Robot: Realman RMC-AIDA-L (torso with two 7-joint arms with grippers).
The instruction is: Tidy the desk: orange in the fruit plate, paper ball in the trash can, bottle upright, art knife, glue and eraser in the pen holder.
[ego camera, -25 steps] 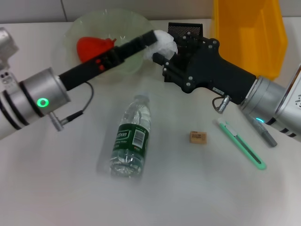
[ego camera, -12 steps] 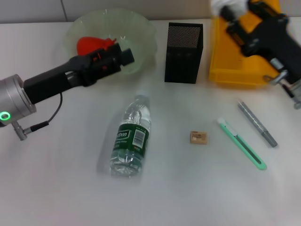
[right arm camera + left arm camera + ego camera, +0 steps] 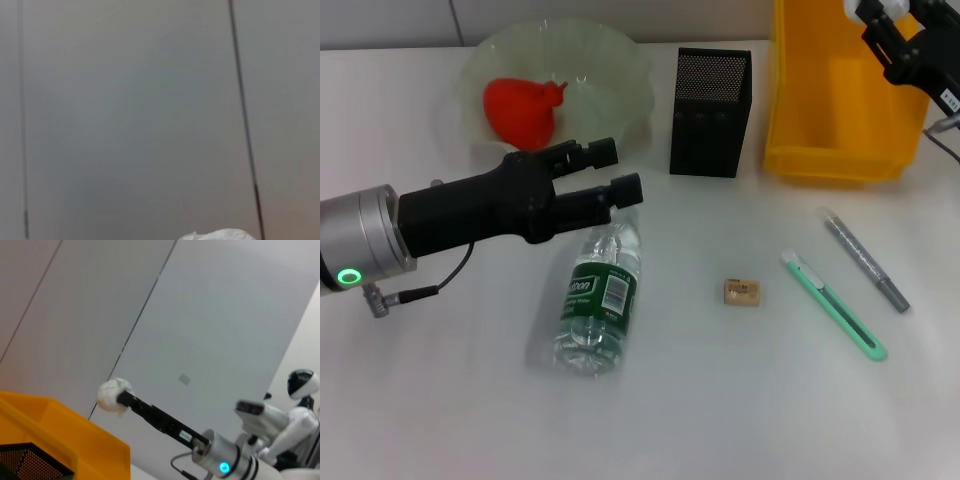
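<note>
The orange lies in the clear fruit plate. The bottle lies on its side on the desk. My left gripper is open and empty, just above the bottle's cap end. My right gripper is shut on the white paper ball over the yellow trash can. The ball also shows in the left wrist view and in the right wrist view. The eraser, green art knife and grey glue lie on the desk, right of the bottle.
The black mesh pen holder stands between the plate and the trash can. The bare white desk stretches in front of the bottle and the eraser.
My right gripper carried the paper ball from beside the pen holder to the far right, over the trash can. My left gripper drew back from the plate toward the bottle.
</note>
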